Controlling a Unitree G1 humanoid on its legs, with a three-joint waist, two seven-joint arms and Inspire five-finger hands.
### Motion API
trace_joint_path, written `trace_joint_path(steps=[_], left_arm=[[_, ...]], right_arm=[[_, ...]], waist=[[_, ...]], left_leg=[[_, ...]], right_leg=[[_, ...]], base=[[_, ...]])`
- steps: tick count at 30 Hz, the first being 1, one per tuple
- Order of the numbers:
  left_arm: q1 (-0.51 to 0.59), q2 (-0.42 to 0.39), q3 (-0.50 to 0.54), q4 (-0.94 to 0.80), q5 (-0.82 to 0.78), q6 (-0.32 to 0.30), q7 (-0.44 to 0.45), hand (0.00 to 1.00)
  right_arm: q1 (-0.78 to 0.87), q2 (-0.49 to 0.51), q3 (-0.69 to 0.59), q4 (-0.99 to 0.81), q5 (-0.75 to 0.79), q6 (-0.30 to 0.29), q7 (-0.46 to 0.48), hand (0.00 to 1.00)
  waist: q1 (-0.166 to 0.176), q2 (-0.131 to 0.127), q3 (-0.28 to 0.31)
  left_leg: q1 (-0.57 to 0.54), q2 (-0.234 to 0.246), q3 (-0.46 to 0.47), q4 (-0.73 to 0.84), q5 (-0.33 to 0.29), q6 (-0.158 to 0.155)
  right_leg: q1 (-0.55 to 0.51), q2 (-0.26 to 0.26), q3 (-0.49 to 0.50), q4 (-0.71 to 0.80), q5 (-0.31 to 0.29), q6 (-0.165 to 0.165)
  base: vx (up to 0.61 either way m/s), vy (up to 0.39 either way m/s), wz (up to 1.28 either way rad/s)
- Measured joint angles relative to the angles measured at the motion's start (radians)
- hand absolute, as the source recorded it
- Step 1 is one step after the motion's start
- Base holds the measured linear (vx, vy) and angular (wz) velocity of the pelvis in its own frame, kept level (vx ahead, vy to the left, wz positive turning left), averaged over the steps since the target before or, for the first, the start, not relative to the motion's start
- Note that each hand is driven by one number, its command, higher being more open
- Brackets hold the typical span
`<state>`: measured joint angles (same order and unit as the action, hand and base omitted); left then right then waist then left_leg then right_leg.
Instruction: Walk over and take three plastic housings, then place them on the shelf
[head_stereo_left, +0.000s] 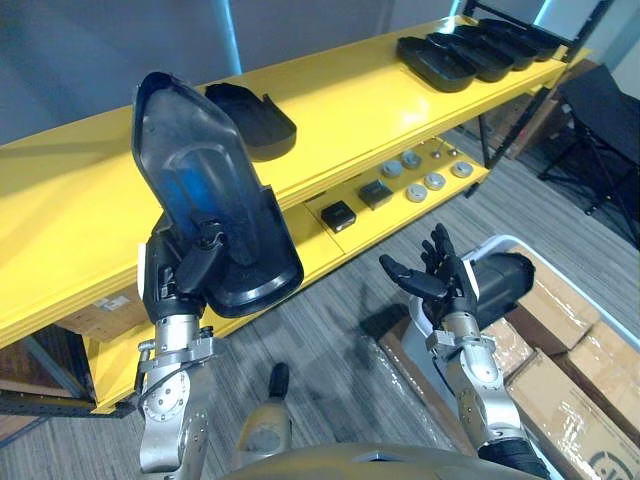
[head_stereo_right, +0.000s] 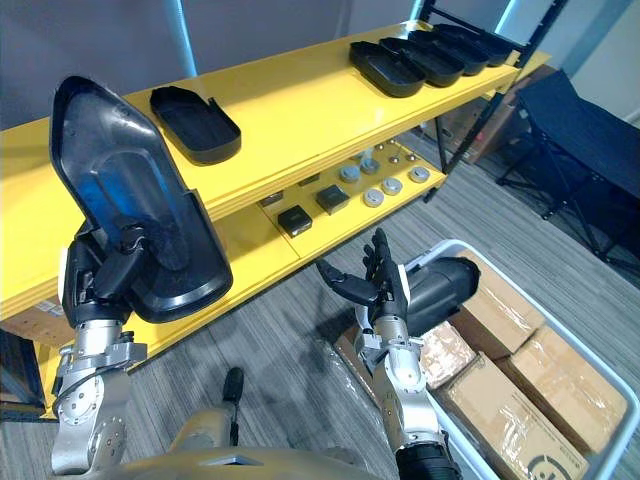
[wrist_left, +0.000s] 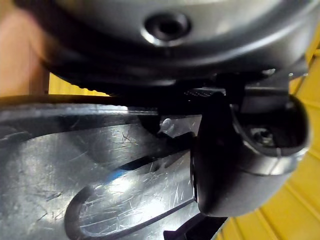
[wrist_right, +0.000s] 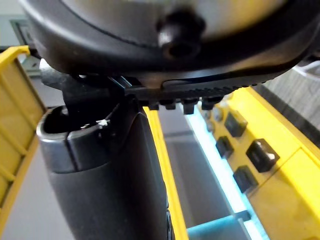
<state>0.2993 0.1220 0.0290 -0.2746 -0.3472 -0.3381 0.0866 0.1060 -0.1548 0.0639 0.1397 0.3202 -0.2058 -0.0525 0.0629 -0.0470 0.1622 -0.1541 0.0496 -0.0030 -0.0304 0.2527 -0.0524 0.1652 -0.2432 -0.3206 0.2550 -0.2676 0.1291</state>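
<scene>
**Yellow shelf within reach: one housing in hand, not yet set down**

Yellow two-tier shelf (head_stereo_left: 380, 95) runs across the scene beyond both hands.

Left hand (head_stereo_left: 183, 272): thumb and fingers are curled round the lower end of a black plastic housing (head_stereo_left: 200, 165). The part stands nearly upright with its hollow face toward the head camera. Its top rises above the front edge of the upper board. In the left wrist view the thumb presses on the glossy, scratched inner surface.

Beyond this hand and to its right, a second housing (head_stereo_left: 255, 120) lies flat on the upper board.

On the lower board, beyond the gap between the two hands, sit small dark and grey parts (head_stereo_left: 400, 180).

Right hand (head_stereo_left: 435, 275): held low, palm inward, fingers spread wide, holding nothing. Just behind it is a white bin (head_stereo_right: 548, 318) with a dark rounded piece (head_stereo_left: 500, 280), possibly another housing, and cardboard boxes (head_stereo_left: 585, 385).

Well beyond the right hand, at the shelf's end, lies a row of housings (head_stereo_left: 470, 50).

Risks (judgement):
- The grip is at one end only and on a smooth surface, so tipping the part flat may let it pivot or slip out.
- The long free end could strike the board's edge if it is lowered too near.
- Setting it down too close to the second housing could nudge that one.
- The right hand gives no backup support if the part slides.
</scene>
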Motion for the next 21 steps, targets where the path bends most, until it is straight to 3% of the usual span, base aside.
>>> trace_joint_path(steps=[2, 5, 6, 7, 8, 9, 10, 14, 15, 16, 17, 18, 19, 21], left_arm=[[-0.003, -0.004, -0.018, 0.010, 0.000, 0.000, 0.005, 0.00], [-0.001, -0.007, -0.041, 0.018, 0.001, 0.000, 0.016, 0.00], [0.000, -0.006, -0.042, 0.021, 0.002, -0.004, 0.022, 0.00], [0.000, -0.006, -0.042, 0.022, 0.002, -0.009, 0.027, 0.00], [0.003, -0.006, -0.041, 0.022, 0.002, -0.012, 0.039, 0.00], [0.006, -0.003, -0.036, 0.024, 0.002, -0.013, 0.046, 0.00], [0.007, -0.005, -0.032, 0.024, 0.002, -0.013, 0.051, 0.00], [0.009, -0.005, -0.012, 0.023, 0.002, -0.013, 0.051, 0.00], [0.010, -0.006, 0.000, 0.019, 0.001, -0.013, 0.046, 0.00], [0.016, -0.005, 0.005, 0.005, 0.001, -0.013, 0.039, 0.00], [0.018, -0.003, 0.008, -0.002, 0.002, -0.014, 0.034, 0.00], [0.009, -0.005, 0.023, -0.008, 0.003, -0.014, 0.024, 0.00], [0.001, 0.001, 0.034, -0.012, 0.003, -0.014, 0.015, 0.00], [0.000, 0.017, 0.049, -0.020, 0.003, -0.014, 0.013, 0.00]], right_arm=[[0.003, -0.004, -0.001, -0.001, 0.000, -0.002, 0.000, 1.00], [0.031, -0.020, -0.003, -0.020, 0.002, -0.005, -0.001, 1.00], [0.047, -0.022, -0.004, -0.035, 0.002, -0.006, 0.005, 1.00], [0.046, -0.023, -0.005, -0.039, 0.002, -0.008, 0.008, 1.00], [0.043, -0.027, -0.009, -0.044, 0.002, -0.010, 0.016, 1.00], [0.043, -0.027, -0.012, -0.046, 0.002, -0.015, 0.022, 1.00], [0.043, -0.023, -0.010, -0.046, 0.002, -0.018, 0.024, 1.00], [0.038, -0.001, -0.013, -0.058, 0.002, -0.043, 0.026, 1.00], [0.039, 0.016, -0.012, -0.063, 0.002, -0.049, 0.025, 1.00], [0.048, 0.027, -0.014, -0.079, 0.002, -0.050, 0.023, 1.00], [0.056, 0.028, -0.016, -0.090, 0.001, -0.056, 0.022, 1.00], [0.059, 0.035, -0.009, -0.103, 0.001, -0.071, 0.018, 1.00], [0.058, 0.041, -0.001, -0.107, 0.001, -0.080, 0.012, 1.00], [0.053, 0.051, 0.003, -0.106, 0.000, -0.089, 0.006, 1.00]], waist=[[-0.017, 0.019, 0.011], [-0.021, 0.065, 0.033], [-0.030, 0.044, 0.042], [-0.034, 0.040, 0.045], [-0.029, 0.058, 0.047], [-0.037, 0.057, 0.054], [-0.038, 0.050, 0.057], [-0.030, 0.032, 0.067], [-0.024, 0.013, 0.077], [-0.010, 0.025, 0.067], [-0.009, 0.022, 0.062], [-0.016, 0.012, 0.056], [-0.023, 0.001, 0.044], [-0.022, -0.002, 0.044]], left_leg=[[0.001, 0.010, 0.000, 0.015, -0.001, -0.003], [-0.001, 0.047, 0.013, 0.028, -0.037, -0.012], [-0.025, 0.049, 0.058, 0.053, -0.092, -0.002], [-0.048, 0.049, 0.074, 0.102, -0.113, 0.012], [-0.083, 0.048, 0.092, 0.258, -0.132, 0.033], [-0.084, 0.044, 0.108, 0.289, -0.181, 0.010], [-0.085, 0.036, 0.109, 0.300, -0.196, 0.006], [-0.123, 0.016, 0.113, 0.398, -0.264, 0.018], [-0.136, 0.009, 0.119, 0.470, -0.309, 0.040], [-0.135, -0.002, 0.152, 0.569, -0.391, 0.065], [-0.133, -0.011, 0.149, 0.573, -0.435, 0.063], [-0.137, -0.026, 0.138, 0.585, -0.451, 0.071], [-0.127, -0.054, 0.126, 0.564, -0.457, 0.081], [-0.090, -0.068, 0.102, 0.517, -0.457, 0.093]], right_leg=[[0.007, 0.007, 0.003, -0.001, -0.012, 0.025], [0.003, 0.039, 0.007, 0.008, -0.019, 0.012], [-0.012, 0.018, 0.010, 0.009, -0.019, -0.005], [-0.025, 0.007, 0.013, 0.015, -0.019, -0.005], [-0.045, 0.001, 0.025, 0.039, -0.020, -0.003], [-0.048, -0.003, 0.032, 0.062, -0.030, 0.005], [-0.048, -0.013, 0.035, 0.068, -0.034, 0.002], [-0.037, -0.038, 0.031, 0.072, -0.060, -0.010], [-0.015, -0.057, 0.029, 0.070, -0.081, -0.046], [0.015, -0.062, 0.022, 0.082, -0.093, -0.067], [0.012, -0.065, 0.031, 0.125, -0.097, -0.083], [-0.040, -0.094, 0.053, 0.255, -0.068, -0.093], [-0.150, -0.123, 0.108, 0.433, 0.040, -0.095], [-0.211, -0.118, 0.162, 0.548, 0.112, -0.084]], base=[[-0.17, -0.060, -0.10], [-0.21, -0.040, -0.02], [-0.14, 0.025, 0.12], [-0.10, 0.066, -0.04], [-0.06, 0.054, -0.16], [-0.04, 0.054, -0.17], [0.00, 0.044, -0.05], [0.07, 0.104, 0.07], [0.15, 0.190, 0.02], [0.18, 0.183, 0.02], [0.21, 0.133, 0.21], [0.25, 0.161, 0.58], [0.27, 0.185, 0.60], [0.28, 0.139, 0.44]])
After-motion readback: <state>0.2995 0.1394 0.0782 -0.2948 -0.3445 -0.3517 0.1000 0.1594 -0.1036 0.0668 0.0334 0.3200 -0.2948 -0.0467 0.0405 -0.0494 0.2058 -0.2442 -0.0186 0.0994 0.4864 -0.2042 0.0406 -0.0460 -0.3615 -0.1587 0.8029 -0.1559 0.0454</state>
